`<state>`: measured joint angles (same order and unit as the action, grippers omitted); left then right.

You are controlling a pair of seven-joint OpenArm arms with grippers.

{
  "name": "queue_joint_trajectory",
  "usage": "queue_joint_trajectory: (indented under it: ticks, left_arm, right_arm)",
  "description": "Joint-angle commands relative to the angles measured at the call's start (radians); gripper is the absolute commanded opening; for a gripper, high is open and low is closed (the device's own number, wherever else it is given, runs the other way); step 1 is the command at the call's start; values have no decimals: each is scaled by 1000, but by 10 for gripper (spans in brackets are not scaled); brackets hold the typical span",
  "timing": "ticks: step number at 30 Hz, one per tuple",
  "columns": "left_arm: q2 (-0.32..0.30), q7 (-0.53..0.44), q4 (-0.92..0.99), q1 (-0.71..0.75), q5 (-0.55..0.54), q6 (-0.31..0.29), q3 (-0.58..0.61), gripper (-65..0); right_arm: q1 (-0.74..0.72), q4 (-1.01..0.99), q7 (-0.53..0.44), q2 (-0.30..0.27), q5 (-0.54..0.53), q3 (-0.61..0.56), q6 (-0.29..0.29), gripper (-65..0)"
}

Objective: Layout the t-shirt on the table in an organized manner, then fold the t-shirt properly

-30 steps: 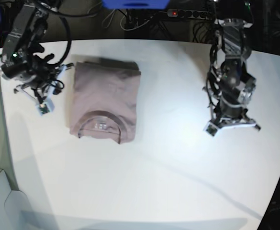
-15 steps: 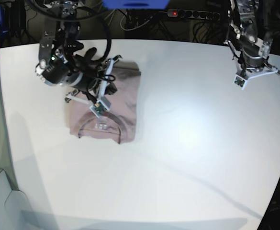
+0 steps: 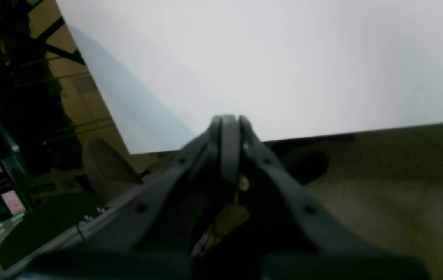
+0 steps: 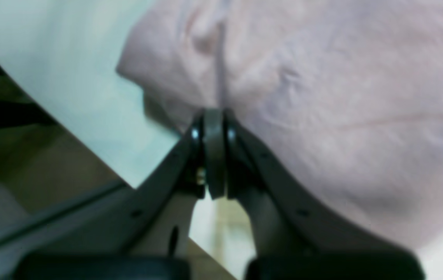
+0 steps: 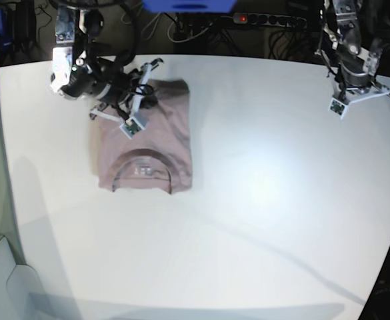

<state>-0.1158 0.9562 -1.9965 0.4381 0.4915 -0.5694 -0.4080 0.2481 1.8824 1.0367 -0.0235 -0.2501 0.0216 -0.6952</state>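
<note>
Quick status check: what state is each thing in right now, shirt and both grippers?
t-shirt: folded into a compact rectangle, collar facing up, lying flat on the table.
right gripper: shut, over the shirt's far edge; contact unclear.
left gripper: shut, empty, at the table's edge, well away from the shirt.
</note>
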Motion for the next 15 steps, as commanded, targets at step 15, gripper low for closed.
queue_joint_trajectory:
  ticks: [15]
  left_arm:
    - [0,4,-28,109,-325,7,16,-649]
  right_arm:
    - [198,147,-31,-76,-25,272,-3,-650]
